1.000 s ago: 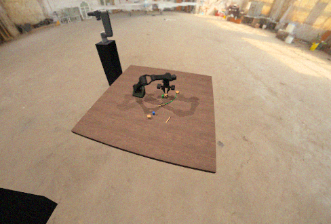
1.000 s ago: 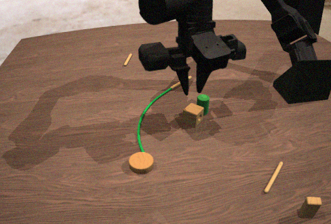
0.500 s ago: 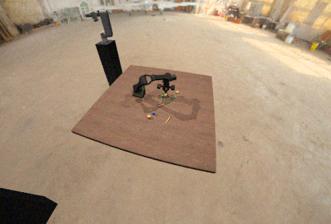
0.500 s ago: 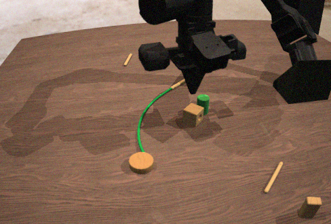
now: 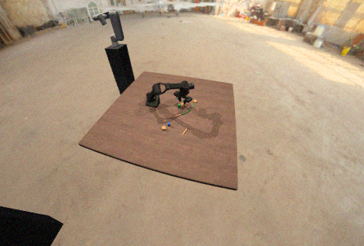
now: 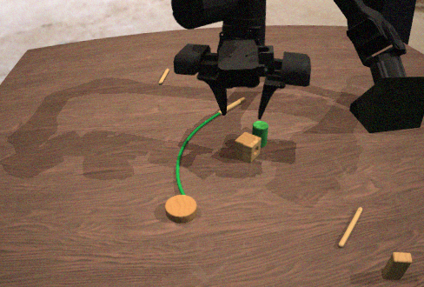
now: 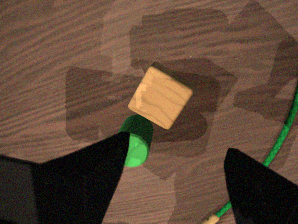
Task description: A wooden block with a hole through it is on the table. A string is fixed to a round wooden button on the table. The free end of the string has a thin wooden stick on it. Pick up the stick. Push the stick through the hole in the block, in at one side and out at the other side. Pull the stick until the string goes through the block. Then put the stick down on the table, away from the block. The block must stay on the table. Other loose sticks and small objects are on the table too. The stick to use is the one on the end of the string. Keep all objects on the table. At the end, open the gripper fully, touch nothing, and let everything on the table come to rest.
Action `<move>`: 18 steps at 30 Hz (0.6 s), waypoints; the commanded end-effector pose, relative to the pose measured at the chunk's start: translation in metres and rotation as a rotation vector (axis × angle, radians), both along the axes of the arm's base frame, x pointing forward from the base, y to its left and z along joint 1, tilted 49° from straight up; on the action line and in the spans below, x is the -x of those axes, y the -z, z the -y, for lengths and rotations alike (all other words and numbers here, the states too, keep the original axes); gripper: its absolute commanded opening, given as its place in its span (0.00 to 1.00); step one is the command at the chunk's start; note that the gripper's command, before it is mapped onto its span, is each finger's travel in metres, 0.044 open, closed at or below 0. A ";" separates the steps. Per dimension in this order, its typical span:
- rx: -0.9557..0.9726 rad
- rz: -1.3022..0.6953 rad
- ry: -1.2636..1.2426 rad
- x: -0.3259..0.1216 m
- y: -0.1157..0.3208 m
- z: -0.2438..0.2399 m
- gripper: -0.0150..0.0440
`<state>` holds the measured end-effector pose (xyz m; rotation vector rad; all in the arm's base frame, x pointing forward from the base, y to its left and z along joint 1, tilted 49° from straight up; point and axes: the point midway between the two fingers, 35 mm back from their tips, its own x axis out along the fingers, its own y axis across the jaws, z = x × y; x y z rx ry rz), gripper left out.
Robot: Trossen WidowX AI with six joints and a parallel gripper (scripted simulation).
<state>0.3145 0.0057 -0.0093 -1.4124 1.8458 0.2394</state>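
Observation:
The wooden block [image 6: 248, 146] [image 7: 160, 97] stands on the table, with a dark hole showing in one side in the exterior view. The thin stick [image 6: 235, 104] [image 7: 212, 220] [image 5: 177, 115] lies on the table behind the block in the exterior view, joined to the green string [image 6: 178, 169] [image 7: 285, 135]. The string curves over the table to the round button [image 6: 181, 207] [image 5: 195, 101]. My gripper [image 6: 241, 116] [image 7: 177, 148] is open and empty above the table, near the block. In the wrist view one finger covers part of the string.
A green cylinder [image 6: 261, 131] [image 7: 136, 152] stands right beside the block, close to one fingertip in view. Loose sticks [image 6: 350, 227] [image 6: 163, 76] lie farther off. A small upright wooden piece [image 6: 397, 264] stands at the lower right. A blue object [image 5: 168, 124] and another wooden piece [image 5: 163, 127] show in the top view.

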 end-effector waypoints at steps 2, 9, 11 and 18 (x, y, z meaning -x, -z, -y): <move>0.067 0.664 0.600 -0.003 -0.024 0.019 0.92; 0.098 0.990 0.898 -0.004 -0.036 0.030 1.00; 0.106 1.067 0.968 -0.004 -0.039 0.032 1.00; 0.132 1.338 1.215 -0.004 -0.048 0.040 1.00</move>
